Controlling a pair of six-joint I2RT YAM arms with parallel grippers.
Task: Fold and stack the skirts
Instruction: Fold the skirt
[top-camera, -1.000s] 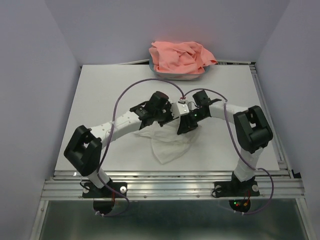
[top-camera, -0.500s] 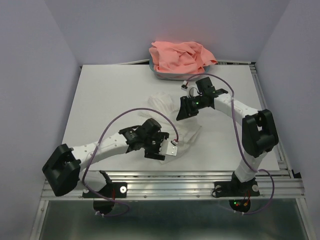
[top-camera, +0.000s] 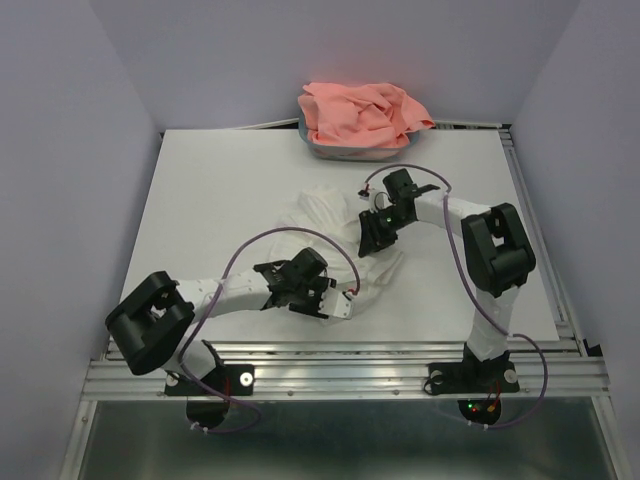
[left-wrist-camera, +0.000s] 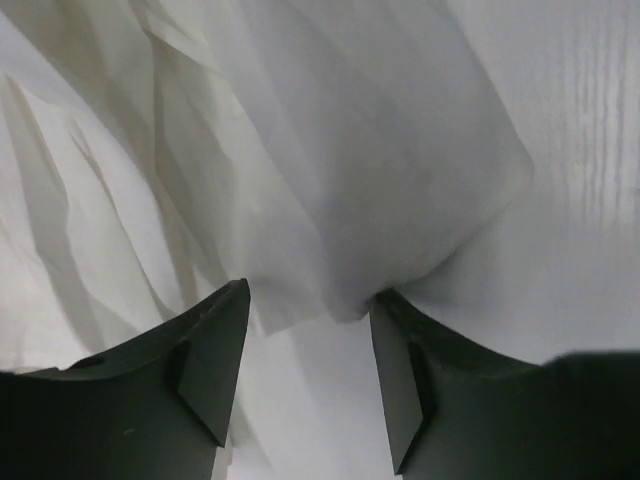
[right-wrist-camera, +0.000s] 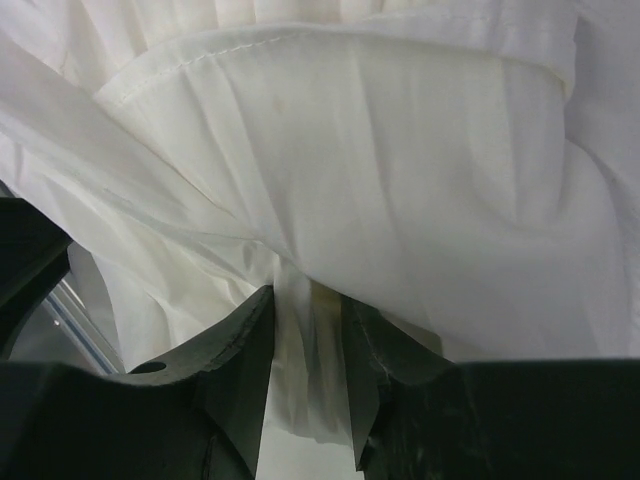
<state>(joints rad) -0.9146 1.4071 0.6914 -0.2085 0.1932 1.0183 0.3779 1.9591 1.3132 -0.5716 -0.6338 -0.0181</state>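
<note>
skirt (right-wrist-camera: 400, 200) fills the view, stitched hem running 9 to 1 o'clock. gripper (right-wrist-camera: 307, 320) at 6 o'clock, jaws narrow, part open around a hanging fold.

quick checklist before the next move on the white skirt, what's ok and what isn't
1. Left pincer open, gripping nothing: ok.
2. Right pincer clamped on the white pleated cloth skirt: not ok, still part open around the cloth.
3. White skirt lying flat: not ok, rumpled.
4. Salmon-pink gathered cloth skirt folded: not ok, heaped at the far edge of the white table.
5. Which skirt edge the right pincer is around: cannot tell.
</note>
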